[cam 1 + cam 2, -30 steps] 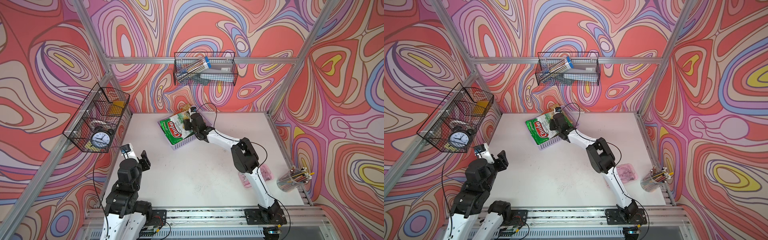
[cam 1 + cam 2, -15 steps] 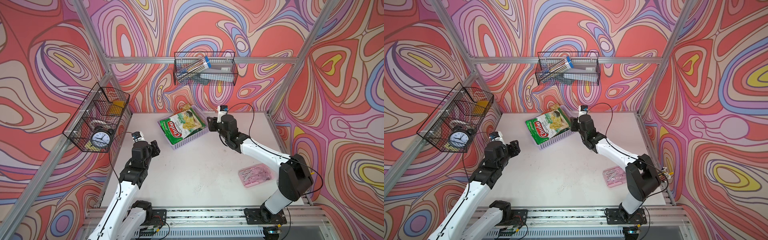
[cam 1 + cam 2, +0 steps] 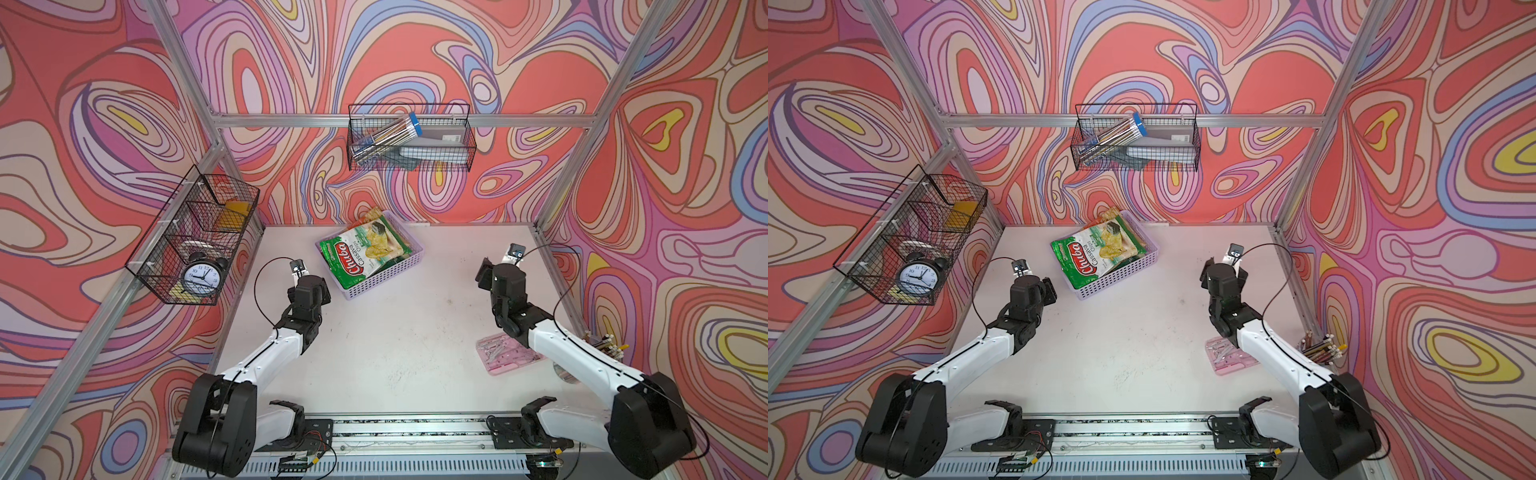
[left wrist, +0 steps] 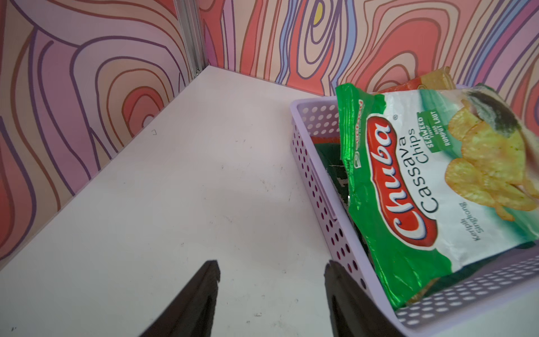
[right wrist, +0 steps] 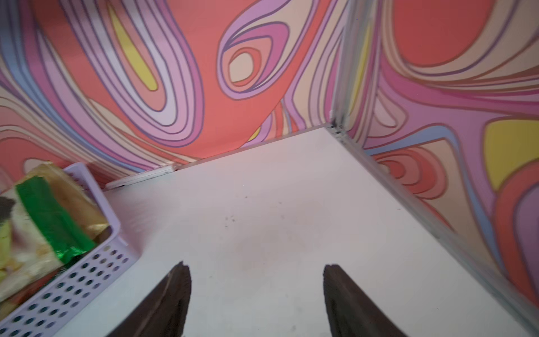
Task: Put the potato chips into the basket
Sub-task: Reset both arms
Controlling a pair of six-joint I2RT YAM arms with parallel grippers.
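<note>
The lavender basket [image 3: 401, 270] stands near the table's back, left of centre. The potato chips are stacked in it. The green-white "Chuba" bag [image 3: 365, 253] is on top, and an orange-cream bag [image 3: 372, 214] sticks out at the far end. A dark green bag [image 4: 329, 157] shows underneath in the left wrist view. My left gripper [image 4: 271, 265] is open and empty, just left of the basket's [image 4: 315, 181] near corner. My right gripper [image 5: 256, 268] is open and empty over bare table, well right of the basket [image 5: 87, 280].
A pink transparent case [image 3: 505, 353] lies under the right forearm. A cup of pencils [image 3: 602, 345] stands at the right edge. Black wire baskets hang on the left wall [image 3: 195, 245], holding a clock, and on the back wall [image 3: 409, 143].
The right arm has pulled back from the basket to the table's right side and its jaws have opened. The left arm has stretched forward to beside the basket.
</note>
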